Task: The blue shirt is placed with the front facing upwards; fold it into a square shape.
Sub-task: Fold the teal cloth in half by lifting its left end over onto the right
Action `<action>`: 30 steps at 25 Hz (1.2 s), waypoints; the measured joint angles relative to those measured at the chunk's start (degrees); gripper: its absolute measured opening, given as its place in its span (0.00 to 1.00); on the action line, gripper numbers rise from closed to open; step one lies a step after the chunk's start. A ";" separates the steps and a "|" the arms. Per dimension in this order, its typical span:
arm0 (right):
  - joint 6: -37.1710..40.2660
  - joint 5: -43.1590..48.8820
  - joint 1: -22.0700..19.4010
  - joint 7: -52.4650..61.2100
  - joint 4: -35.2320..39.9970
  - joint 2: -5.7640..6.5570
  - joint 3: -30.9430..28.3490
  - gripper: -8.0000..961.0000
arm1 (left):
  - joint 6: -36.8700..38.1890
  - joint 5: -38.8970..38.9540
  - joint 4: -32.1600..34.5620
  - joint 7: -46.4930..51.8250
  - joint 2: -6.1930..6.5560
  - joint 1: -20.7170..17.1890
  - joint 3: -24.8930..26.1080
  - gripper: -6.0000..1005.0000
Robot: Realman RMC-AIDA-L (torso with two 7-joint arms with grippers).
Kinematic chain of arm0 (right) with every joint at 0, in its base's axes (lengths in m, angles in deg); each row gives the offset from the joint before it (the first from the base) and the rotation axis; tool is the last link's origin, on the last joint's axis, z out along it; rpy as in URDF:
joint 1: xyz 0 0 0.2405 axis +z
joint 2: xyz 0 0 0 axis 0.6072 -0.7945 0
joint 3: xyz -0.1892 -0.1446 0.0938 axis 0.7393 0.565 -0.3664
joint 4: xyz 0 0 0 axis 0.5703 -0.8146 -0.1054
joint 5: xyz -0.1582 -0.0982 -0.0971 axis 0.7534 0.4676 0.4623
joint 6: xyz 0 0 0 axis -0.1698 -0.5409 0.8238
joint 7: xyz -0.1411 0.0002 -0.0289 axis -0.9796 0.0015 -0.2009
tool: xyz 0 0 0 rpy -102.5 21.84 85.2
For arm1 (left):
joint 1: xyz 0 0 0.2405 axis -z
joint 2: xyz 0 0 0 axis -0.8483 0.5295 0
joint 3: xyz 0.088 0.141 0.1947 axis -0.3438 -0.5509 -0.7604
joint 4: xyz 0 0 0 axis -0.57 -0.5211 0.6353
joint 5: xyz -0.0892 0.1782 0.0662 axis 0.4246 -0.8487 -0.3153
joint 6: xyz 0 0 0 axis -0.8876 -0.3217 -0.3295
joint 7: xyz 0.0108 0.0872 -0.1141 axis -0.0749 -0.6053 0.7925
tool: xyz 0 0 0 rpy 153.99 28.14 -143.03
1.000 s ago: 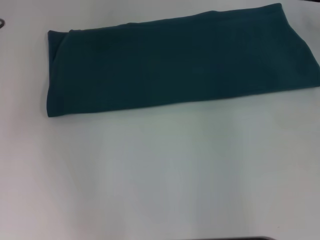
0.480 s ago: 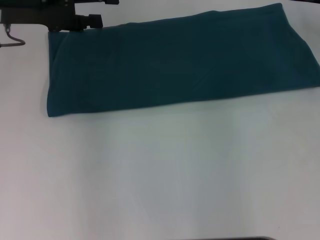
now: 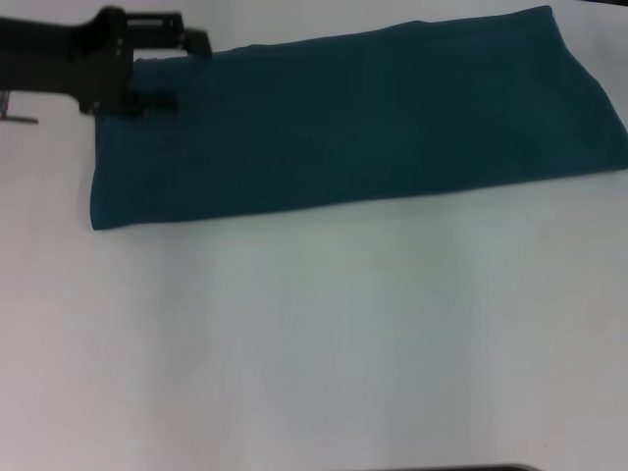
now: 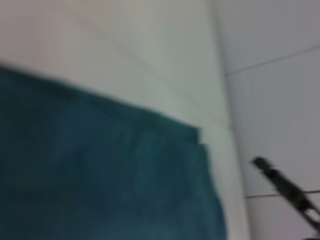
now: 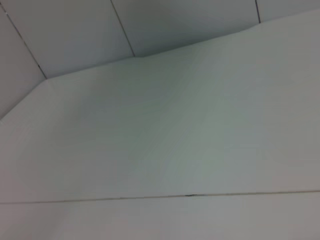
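The blue shirt (image 3: 353, 123) lies on the white table as a long folded band, plain teal side up, running from the far left to the right edge of the head view. My left gripper (image 3: 186, 71) has reached in from the left and hovers over the shirt's far left corner, its two black fingers spread apart with nothing between them. That corner of the shirt (image 4: 100, 170) fills the lower left of the left wrist view. My right gripper is out of view; its wrist camera shows bare table and the tiled floor past its edge.
The white table (image 3: 324, 343) stretches wide in front of the shirt. In the left wrist view the table edge (image 4: 227, 135) and tiled floor lie just past the shirt's end, with a thin black bar (image 4: 285, 187) there.
My left arm has entered from the upper left and moved down, over the shirt's far left corner. The shirt has stayed in place.
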 joint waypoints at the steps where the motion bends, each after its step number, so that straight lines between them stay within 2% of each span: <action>1: -0.13 -0.04 0.00 -0.08 -0.01 0.01 0.00 0.61 | 0.01 -1.23 1.23 1.03 0.42 0.38 -0.22 0.87; 6: -0.46 -0.08 0.31 -1.27 -0.02 -0.06 0.00 0.61 | 0.88 -3.32 4.25 3.41 0.90 1.72 -0.73 0.88; 11: -1.45 -0.19 0.54 -2.70 -0.41 -0.23 0.00 0.61 | 1.09 -5.40 9.89 5.49 1.92 3.34 -0.67 0.88; 25: -2.34 -0.20 0.59 -3.20 -0.12 -0.23 -0.69 0.61 | 2.33 -5.83 8.41 8.77 2.65 3.67 -0.31 0.88; 27: -2.45 -0.19 0.68 -3.32 -0.10 -0.24 -0.70 0.61 | 2.58 -4.89 7.46 7.93 2.52 3.67 0.86 0.88; 30: -2.47 -0.18 0.73 -3.95 -0.08 -0.27 -0.71 0.61 | 4.57 -0.17 6.50 2.86 2.07 3.66 5.23 0.88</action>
